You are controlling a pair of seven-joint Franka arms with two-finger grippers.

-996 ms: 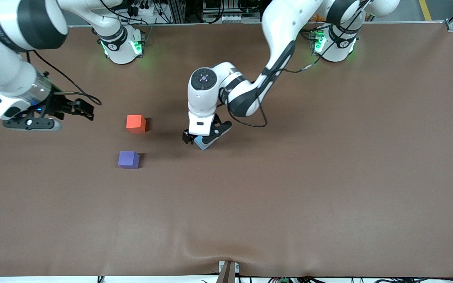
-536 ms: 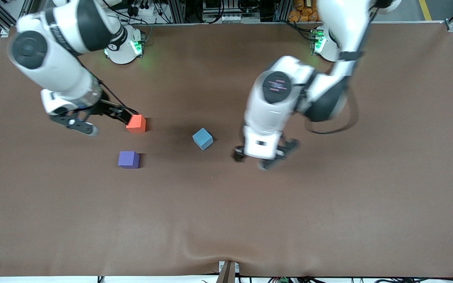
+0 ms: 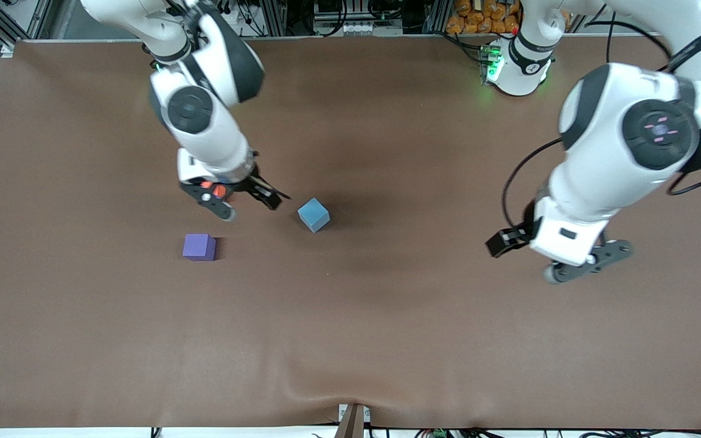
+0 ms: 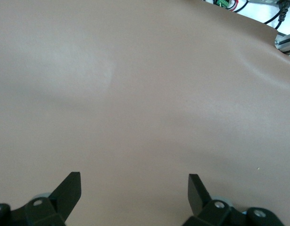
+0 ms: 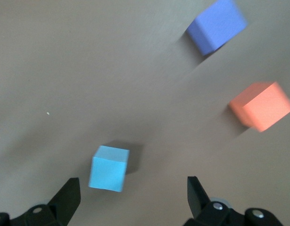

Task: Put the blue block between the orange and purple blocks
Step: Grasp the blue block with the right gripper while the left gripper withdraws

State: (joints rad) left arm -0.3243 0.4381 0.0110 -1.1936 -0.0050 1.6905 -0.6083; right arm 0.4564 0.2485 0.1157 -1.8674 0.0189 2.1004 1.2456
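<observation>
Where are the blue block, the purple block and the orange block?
blue block point(image 3: 313, 214), front view, top face.
purple block point(image 3: 198, 246), front view, top face.
orange block point(image 5: 262, 106), right wrist view, its broad face.

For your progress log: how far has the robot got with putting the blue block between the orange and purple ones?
Nothing is done yet: the blue block sits apart from the purple block and orange block. In hand: the open right gripper hangs above the blue block; the open left gripper waits. Left: grasping and placing.
</observation>
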